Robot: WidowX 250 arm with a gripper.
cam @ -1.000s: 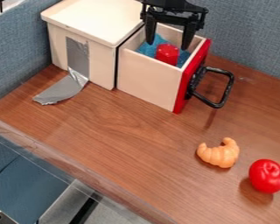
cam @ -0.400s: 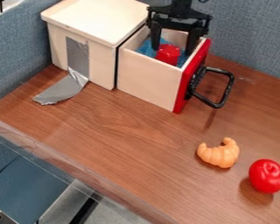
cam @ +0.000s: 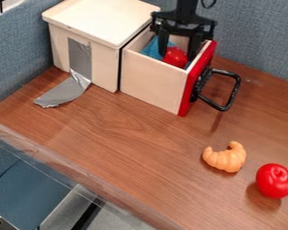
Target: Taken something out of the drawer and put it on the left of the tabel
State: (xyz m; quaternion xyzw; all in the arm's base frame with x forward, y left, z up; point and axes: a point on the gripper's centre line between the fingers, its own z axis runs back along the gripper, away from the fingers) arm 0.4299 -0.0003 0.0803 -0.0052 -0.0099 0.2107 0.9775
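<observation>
Over the pulled-out pale wooden drawer with a red front, your black two-finger gripper points down, fingers apart, apparently closing around the red object. That spread likely lets you straddle the rounded red object inside, near blue material, for delivery to the brown wood-grain table's left.

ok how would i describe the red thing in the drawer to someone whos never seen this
Find the pale wooden cabinet at the back, then its open, red-fronted drawer. Inside, beside something blue, is a red object. Unlike the round red fruit on the table, it sits within the drawer walls.
</observation>
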